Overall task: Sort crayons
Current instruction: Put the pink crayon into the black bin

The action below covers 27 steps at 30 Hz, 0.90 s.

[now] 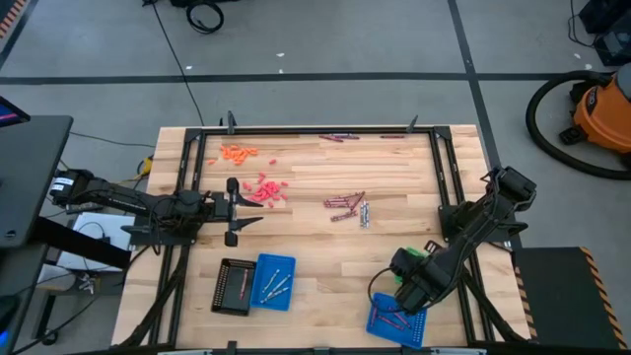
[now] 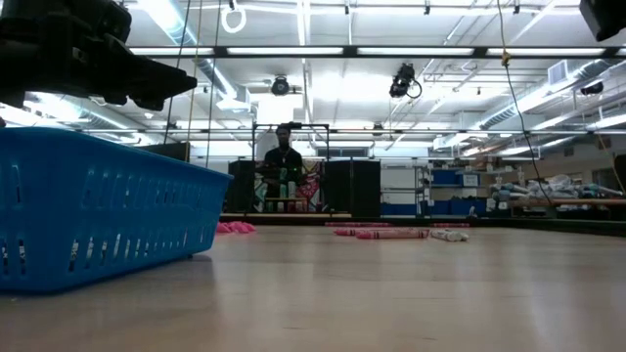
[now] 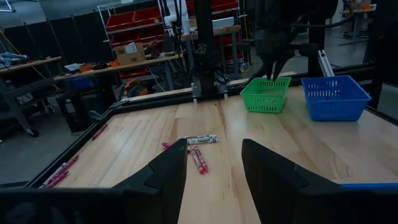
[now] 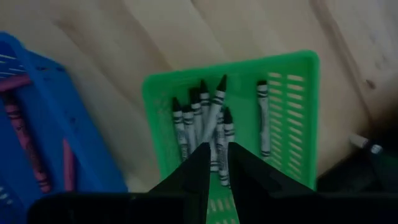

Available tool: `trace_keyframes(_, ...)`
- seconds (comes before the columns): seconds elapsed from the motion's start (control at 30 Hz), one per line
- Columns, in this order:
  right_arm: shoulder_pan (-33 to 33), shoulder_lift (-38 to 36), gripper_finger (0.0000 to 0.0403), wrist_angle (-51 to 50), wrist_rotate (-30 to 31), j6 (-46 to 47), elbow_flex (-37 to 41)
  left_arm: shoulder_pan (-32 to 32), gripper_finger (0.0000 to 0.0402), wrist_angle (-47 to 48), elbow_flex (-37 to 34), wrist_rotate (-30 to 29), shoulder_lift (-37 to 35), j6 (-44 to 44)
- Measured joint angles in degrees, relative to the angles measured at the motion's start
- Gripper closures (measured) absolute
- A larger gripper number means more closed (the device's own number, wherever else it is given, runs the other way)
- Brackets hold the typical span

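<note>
Right wrist view, right end effector fingers nearly together, slotted green plastic tray, grey crayons.

A: Free room? Bare wood lies between the red-pink crayons and the dark purple crayons; a gripper could pass there.

B: Near edge? The black tray and blue tray sit side by side at left. The right gripper hangs over the green tray.

A big workshop — long ceiling lights, shelves with red bins, an orange shop vacuum, cables on the floor.
</note>
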<state>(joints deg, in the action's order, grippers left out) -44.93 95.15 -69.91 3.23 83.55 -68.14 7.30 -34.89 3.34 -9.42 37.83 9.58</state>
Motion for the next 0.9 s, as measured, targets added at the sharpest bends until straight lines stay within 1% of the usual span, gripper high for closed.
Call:
trace_keyframes(0.13,1.4,0.0,0.0338,1.9,1.8,-0.5,0.0,0.0,0.0237,-0.1,0.0,0.0,0.0,0.1)
trace_keyframes(0.23,3.6,0.1,0.0338,3.7,6.4,-1.7,0.0,0.0,0.0237,-0.6,0.0,0.0,0.0,0.1)
trace_keyframes(0.37,8.7,0.3,0.0338,5.2,9.5,-8.4,0.0,0.0,0.0237,-0.5,0.0,0.0,0.0,0.0)
trace_keyframes(0.43,11.4,0.4,0.0338,6.5,12.1,-10.9,0.0,0.0,0.0237,-0.5,0.0,0.0,0.0,0.0)
trace_keyframes(0.53,14.6,0.5,0.0338,10.7,18.0,-14.5,0.0,0.0,0.0237,-0.3,0.0,0.0,0.0,0.0)
trace_keyframes(0.67,18.0,0.5,0.0338,14.1,23.5,-17.2,0.0,0.0,0.0237,0.3,0.0,0.0,0.0,-1.8)
trace_keyframes(0.7,19.0,0.5,0.0338,14.7,23.6,-17.7,0.0,0.0,0.0237,0.5,0.0,0.0,0.0,-2.4)
trace_keyframes(0.8,21.8,0.5,0.0338,14.7,20.7,-21.1,0.0,0.0,0.0237,0.5,0.0,0.0,0.0,-3.2)
trace_keyframes(0.9,24.0,0.5,0.0338,14.7,19.9,-25.9,0.4,-0.6,0.0237,0.1,0.0,0.0,0.0,-2.9)
